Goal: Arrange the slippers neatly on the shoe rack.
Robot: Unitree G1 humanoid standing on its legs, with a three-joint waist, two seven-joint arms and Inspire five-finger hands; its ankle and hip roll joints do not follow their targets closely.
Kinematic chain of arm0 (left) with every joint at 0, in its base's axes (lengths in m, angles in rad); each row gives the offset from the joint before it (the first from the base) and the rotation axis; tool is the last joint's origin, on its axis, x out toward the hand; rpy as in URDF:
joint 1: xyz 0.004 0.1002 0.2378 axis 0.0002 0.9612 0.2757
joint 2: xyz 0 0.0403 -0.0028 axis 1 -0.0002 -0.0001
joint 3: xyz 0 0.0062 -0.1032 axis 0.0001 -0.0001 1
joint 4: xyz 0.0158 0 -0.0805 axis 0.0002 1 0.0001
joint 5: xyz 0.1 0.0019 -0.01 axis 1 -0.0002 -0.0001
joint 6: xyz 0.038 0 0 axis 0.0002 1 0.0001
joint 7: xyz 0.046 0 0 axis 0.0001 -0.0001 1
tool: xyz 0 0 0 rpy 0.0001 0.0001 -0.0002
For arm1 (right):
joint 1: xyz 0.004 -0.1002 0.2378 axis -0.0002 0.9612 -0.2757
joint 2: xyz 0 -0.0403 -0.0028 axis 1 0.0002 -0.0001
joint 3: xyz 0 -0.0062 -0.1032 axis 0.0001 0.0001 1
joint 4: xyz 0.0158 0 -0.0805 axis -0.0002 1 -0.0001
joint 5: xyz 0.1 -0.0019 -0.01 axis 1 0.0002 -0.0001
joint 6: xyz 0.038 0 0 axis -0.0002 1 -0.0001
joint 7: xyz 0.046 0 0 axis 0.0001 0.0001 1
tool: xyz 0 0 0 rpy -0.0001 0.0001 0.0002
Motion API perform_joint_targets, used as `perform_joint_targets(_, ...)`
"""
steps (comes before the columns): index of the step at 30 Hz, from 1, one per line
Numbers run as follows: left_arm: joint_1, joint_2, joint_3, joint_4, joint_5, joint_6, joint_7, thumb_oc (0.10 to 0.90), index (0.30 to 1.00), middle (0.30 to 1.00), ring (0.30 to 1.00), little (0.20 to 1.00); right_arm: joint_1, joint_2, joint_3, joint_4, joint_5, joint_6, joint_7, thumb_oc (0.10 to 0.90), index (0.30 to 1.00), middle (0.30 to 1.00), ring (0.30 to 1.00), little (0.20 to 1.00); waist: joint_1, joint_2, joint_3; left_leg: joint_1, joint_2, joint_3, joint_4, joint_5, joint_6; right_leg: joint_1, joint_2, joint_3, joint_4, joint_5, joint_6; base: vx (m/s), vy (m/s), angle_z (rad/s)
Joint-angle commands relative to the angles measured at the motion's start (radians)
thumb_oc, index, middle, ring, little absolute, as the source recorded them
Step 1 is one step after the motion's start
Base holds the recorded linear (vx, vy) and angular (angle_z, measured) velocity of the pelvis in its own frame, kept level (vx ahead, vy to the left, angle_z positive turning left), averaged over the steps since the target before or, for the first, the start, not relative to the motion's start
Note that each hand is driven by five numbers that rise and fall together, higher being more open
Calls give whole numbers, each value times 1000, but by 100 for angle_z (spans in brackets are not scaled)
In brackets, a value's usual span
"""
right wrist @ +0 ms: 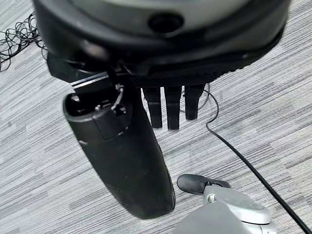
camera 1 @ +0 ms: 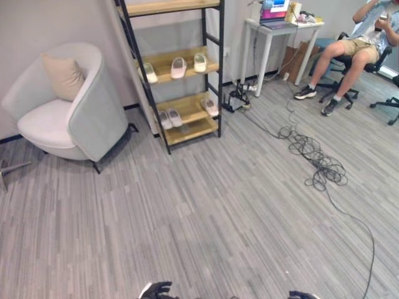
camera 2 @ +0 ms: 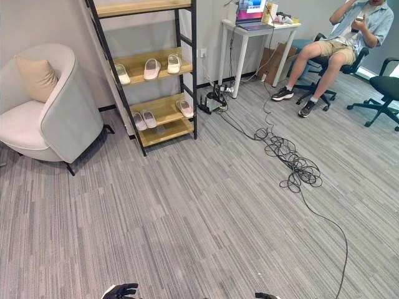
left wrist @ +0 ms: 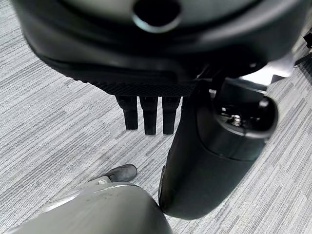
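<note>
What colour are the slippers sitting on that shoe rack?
The slippers look white to pale pink, on the shoe rack with tan wooden shelves; clearest in the left eye view.

Black-framed wooden shoe rack (camera 1: pixel 187 68) against back wall; three pale slippers (camera 1: pixel 179 67) on middle shelf, three more pale slippers (camera 1: pixel 170 118) on lower shelf; grey tub armchair (camera 1: pixel 68 103) left of rack, beige cushion (camera 1: pixel 62 76) in it; white desk (camera 1: pixel 274 37) right of rack; seated person (camera 1: pixel 355 47) right of desk; tangled black cable (camera 1: pixel 315 162) on floor before desk
</note>
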Motion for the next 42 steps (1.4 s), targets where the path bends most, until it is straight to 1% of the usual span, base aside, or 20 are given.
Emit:
perform_joint_targets(1, -64, -4, 12, 47, 28, -26, 6, 800, 900, 900, 900, 900, -19, -34, 9, 28, -10, -15, -14, 800, 900, 900, 900, 900, 1, 4, -28, 14, 77, -48, 6, -58, -74, 13, -33, -1, 22, -105, 81, 5, -11, 3)
perform_joint_targets(12, -75, -3, 5, 44, 17, -23, 11, 800, 900, 900, 900, 900, -24, -27, 23, 21, -18, -14, -12, 800, 900, 900, 900, 900, -4, 16, -7, -9, 96, -61, 56, -66, -82, -20, -22, -1, 100, -142, 55, -9, -55, 2)
perform_joint_targets(15, -90, -1, 1, 39, 3, -23, 13, 800, 900, 900, 900, 900, -25, -27, 32, 21, -23, -16, -18, 800, 900, 900, 900, 900, -3, 8, 19, -65, 105, -58, 176, -80, -99, -29, -18, 5, 118, -153, 35, -32, -90, 5)
perform_joint_targets(16, -90, -1, 1, 39, 3, -23, 12, 800, 900, 900, 900, 900, -25, -27, 32, 21, -23, -16, -18, 800, 900, 900, 900, 900, -3, 8, 19, -67, 106, -59, 179, -82, -99, -30, -18, 5, 118, -152, 35, -27, -132, 8)
perform_joint_targets(17, -96, -5, 0, 35, -6, -23, 14, 800, 900, 900, 900, 900, -30, -29, 35, 25, -26, -15, -20, 800, 900, 900, 900, 900, 2, 2, 36, -99, 105, -63, 252, -67, -106, -22, -16, 6, 116, -151, 27, -9, -70, 4)
perform_joint_targets(18, -96, -5, 0, 35, -6, -23, 14, 800, 900, 900, 900, 900, -31, -29, 35, 25, -26, -15, -20, 800, 900, 900, 900, 900, 2, 3, 37, -101, 105, -64, 255, -68, -106, -22, -16, 5, 116, -151, 27, 2, -122, 8)
perform_joint_targets(20, -101, -6, 1, 38, -11, -21, 18, 800, 900, 900, 900, 900, -37, -34, 38, 30, -22, -15, -26, 800, 900, 900, 900, 900, 9, -5, 57, -161, 106, -80, 360, -24, -108, -10, -12, 12, 111, -151, 14, 27, -87, 9)
perform_joint_targets(22, -101, -6, 0, 40, -9, -21, 20, 800, 900, 900, 900, 900, -36, -34, 37, 31, -21, -15, -28, 800, 900, 900, 900, 900, 7, -6, 59, -179, 106, -86, 385, -14, -106, -8, -11, 11, 109, -153, 10, 66, -42, 3)
perform_joint_targets(24, -100, -9, -6, 40, -10, -20, 24, 800, 900, 900, 900, 900, -31, -37, 40, 33, -21, -15, -33, 800, 900, 900, 900, 900, 13, -11, 64, -223, 81, -101, 373, -26, -92, 4, -10, 19, 100, -165, 10, 144, -31, -7)
perform_joint_targets(25, -98, -10, -9, 42, -10, -20, 23, 800, 900, 900, 900, 900, -31, -37, 42, 33, -20, -15, -33, 800, 900, 900, 900, 900, 13, -19, 61, -244, 69, -87, 356, -47, -84, 8, -18, 17, 98, -170, 13, 157, -11, 11)
perform_joint_targets(27, -99, -10, -11, 43, -10, -18, 21, 800, 900, 900, 900, 900, -32, -39, 43, 32, -22, -15, -34, 800, 900, 900, 900, 900, 16, -22, 60, -263, 59, -78, 339, -48, -81, 14, -20, 18, 95, -175, 15, 166, 6, 8)
perform_joint_targets(29, -93, -8, -10, 44, -6, -22, 20, 800, 900, 900, 900, 900, -33, -34, 52, 26, -26, -15, -37, 800, 900, 900, 900, 900, 38, -21, 55, -322, 14, -69, 276, -1, -76, 43, -1, 50, 91, -200, 17, 234, 14, 8)
perform_joint_targets(30, -93, -8, -10, 44, -6, -22, 20, 800, 900, 900, 900, 900, -33, -34, 52, 26, -26, -15, -37, 800, 900, 900, 900, 900, 38, -22, 55, -321, 14, -68, 276, -1, -76, 43, -1, 50, 91, -200, 17, 256, 46, -9)
perform_joint_targets(31, -82, -6, 0, 42, -13, -25, 20, 800, 900, 900, 900, 900, -34, -28, 60, 20, -35, -13, -35, 800, 900, 900, 900, 900, 57, -22, 51, -335, -3, -72, 253, 12, -74, 63, 15, 87, 106, -222, 17, 222, 58, -27)
perform_joint_targets(32, -77, -6, 4, 49, -8, -24, 19, 800, 900, 900, 900, 900, -30, -24, 60, 22, -39, -11, -34, 800, 900, 900, 900, 900, 59, -26, 42, -324, -2, -71, 246, 10, -70, 73, 13, 93, 106, -230, 20, 312, 86, -45)
perform_joint_targets(36, -58, -4, 19, 57, -2, -21, 17, 800, 900, 900, 900, 900, -27, -16, 69, 24, -69, -7, -26, 800, 900, 900, 900, 900, 79, -51, 17, -316, -24, -69, 271, -35, -39, 83, -18, 117, 150, -237, 41, 223, 81, -63)
perform_joint_targets(37, -55, -1, 21, 57, 0, -21, 18, 800, 900, 900, 900, 900, -28, -16, 72, 20, -73, -6, -22, 800, 900, 900, 900, 900, 84, -55, 12, -306, -28, -65, 270, -47, -30, 79, -26, 121, 172, -231, 50, 296, 130, -61)
perform_joint_targets(38, -51, 0, 28, 54, 1, -21, 19, 800, 900, 900, 900, 900, -31, -17, 72, 11, -83, -5, -12, 800, 900, 900, 900, 900, 92, -59, 3, -274, -39, -57, 257, -75, -6, 50, -48, 114, 254, -198, 87, 280, 143, -37)
perform_joint_targets(41, -61, 5, 25, 37, -13, -20, 22, 800, 900, 900, 900, 900, -45, -21, 79, -9, -87, 0, -10, 800, 900, 900, 900, 900, 82, -57, 23, -211, -61, -61, 245, -113, 44, -75, -79, 128, 504, -10, 154, 183, 128, -20)
perform_joint_targets(42, -67, 8, 22, 29, -21, -19, 22, 800, 900, 900, 900, 900, -51, -20, 84, -15, -85, 2, -9, 800, 900, 900, 900, 900, 72, -41, 31, -201, -50, -75, 241, -113, 52, -112, -68, 139, 573, 25, 155, 158, 91, -15)
